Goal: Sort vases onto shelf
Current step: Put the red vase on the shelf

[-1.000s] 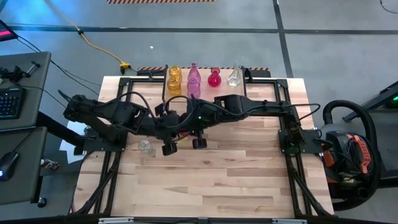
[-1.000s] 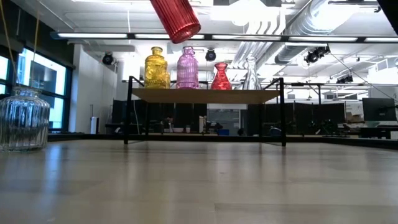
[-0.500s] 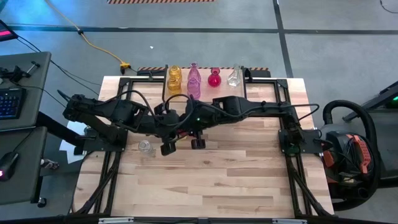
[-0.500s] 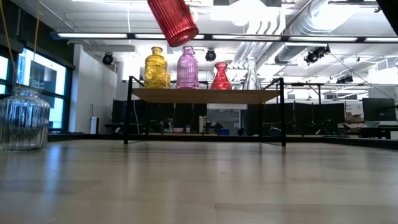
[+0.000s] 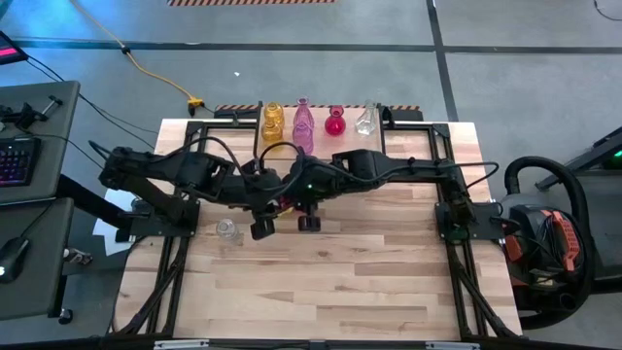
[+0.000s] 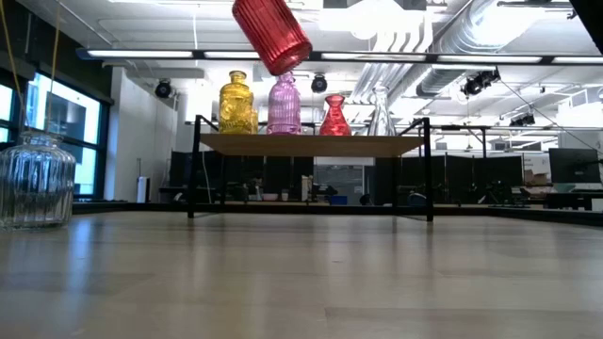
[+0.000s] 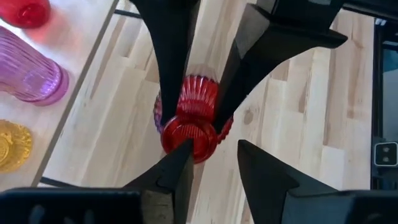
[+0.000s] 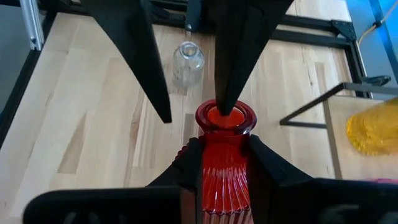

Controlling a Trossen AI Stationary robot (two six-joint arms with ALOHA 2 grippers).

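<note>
A ribbed red vase (image 8: 219,177) hangs in the air above the middle of the table (image 5: 321,282). My right gripper (image 8: 224,149) is shut on it. My left gripper (image 7: 214,152) faces it, open. One left fingertip (image 8: 224,107) stands at the vase's mouth (image 8: 225,118), and the other fingertip (image 8: 163,112) stands clear to the side. The low view shows only the vase's tilted lower body (image 6: 273,36). On the shelf (image 6: 311,144) at the far edge stand a yellow (image 5: 272,122), a pink (image 5: 303,126), a red (image 5: 335,122) and a clear vase (image 5: 366,120). My right gripper pinches the red vase's neck (image 8: 221,163) just below the mouth rim, one finger on each side. The fingers slant down from the table's right side. The vase hangs below them, tilted and lifted clear of the table. My left gripper has one fingertip at the vase's mouth (image 7: 188,138); I cannot tell whether it touches the rim.
Another clear vase (image 5: 226,230) stands on the table at the left, near my left arm. The near half of the table shows bare wood. Black frame rails (image 5: 442,209) run along both sides.
The red vase's lower end has swung a little toward the table's right, and the vase tilts slightly more than before. Both arms have stayed in place.
</note>
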